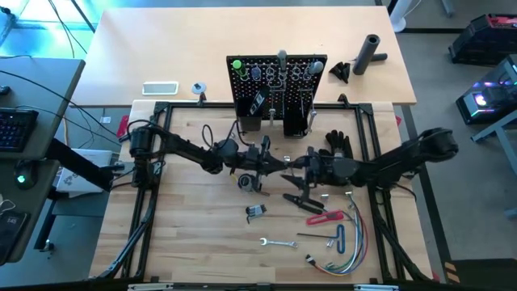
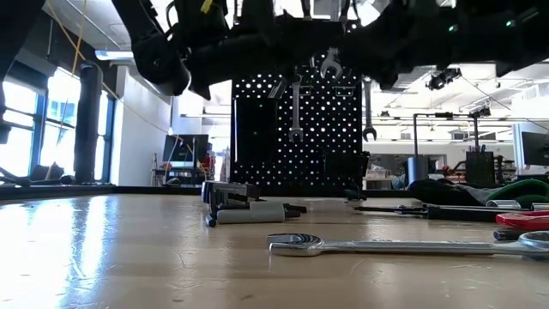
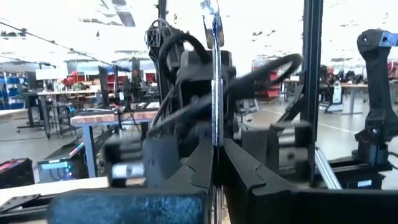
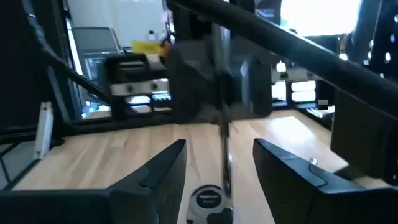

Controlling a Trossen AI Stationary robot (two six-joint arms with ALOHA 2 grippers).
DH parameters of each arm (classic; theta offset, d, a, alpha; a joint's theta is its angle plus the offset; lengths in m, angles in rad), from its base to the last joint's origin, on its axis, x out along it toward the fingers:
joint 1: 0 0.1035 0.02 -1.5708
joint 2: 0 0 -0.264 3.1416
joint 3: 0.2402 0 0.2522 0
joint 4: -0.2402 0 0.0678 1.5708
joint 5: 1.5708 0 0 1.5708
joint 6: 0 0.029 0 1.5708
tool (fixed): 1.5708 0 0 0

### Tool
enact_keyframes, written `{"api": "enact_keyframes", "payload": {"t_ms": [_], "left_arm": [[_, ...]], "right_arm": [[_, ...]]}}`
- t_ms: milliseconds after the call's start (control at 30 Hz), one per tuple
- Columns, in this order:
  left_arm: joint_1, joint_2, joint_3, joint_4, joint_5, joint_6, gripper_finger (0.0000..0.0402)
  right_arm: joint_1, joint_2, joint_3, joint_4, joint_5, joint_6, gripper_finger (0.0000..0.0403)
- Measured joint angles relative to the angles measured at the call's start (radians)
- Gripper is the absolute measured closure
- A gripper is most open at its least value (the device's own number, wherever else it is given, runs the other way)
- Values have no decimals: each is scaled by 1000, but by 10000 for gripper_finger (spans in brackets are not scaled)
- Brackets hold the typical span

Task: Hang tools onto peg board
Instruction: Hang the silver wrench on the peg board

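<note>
Left hand (image 1: 267, 162): mid-desk, reaching in from the left, fingers clamped on a thin silver wrench (image 3: 214, 74) held upright.
Right hand (image 1: 297, 164): facing it from the right, just beside; fingers (image 4: 163, 167) spread wide either side of the wrench, not gripping.
Peg board (image 1: 275, 77): upright at the desk's (image 1: 194, 242) far edge, wrenches hung.
Tools: loose wrench (image 1: 277, 242), red-handled tool (image 1: 325, 217) on near desk.
Writing: none legible.
Room: bare wood left of the arms.
</note>
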Motion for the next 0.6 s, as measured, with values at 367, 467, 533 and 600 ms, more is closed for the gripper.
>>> {"api": "enact_keyframes", "payload": {"t_ms": [367, 467, 533, 600], "left_arm": [[29, -1, 2, 3, 4, -16, 395], [38, -1, 2, -15, 6, -20, 391], [44, -1, 2, -41, 5, -20, 382], [50, -1, 2, -71, 5, -16, 374]], "right_arm": [[-90, 117, 50, 115, -130, 14, 358], [-105, 118, 51, 101, -132, 15, 392], [-109, 119, 51, 84, -132, 31, 392], [-116, 119, 51, 61, -135, 53, 390]]}}
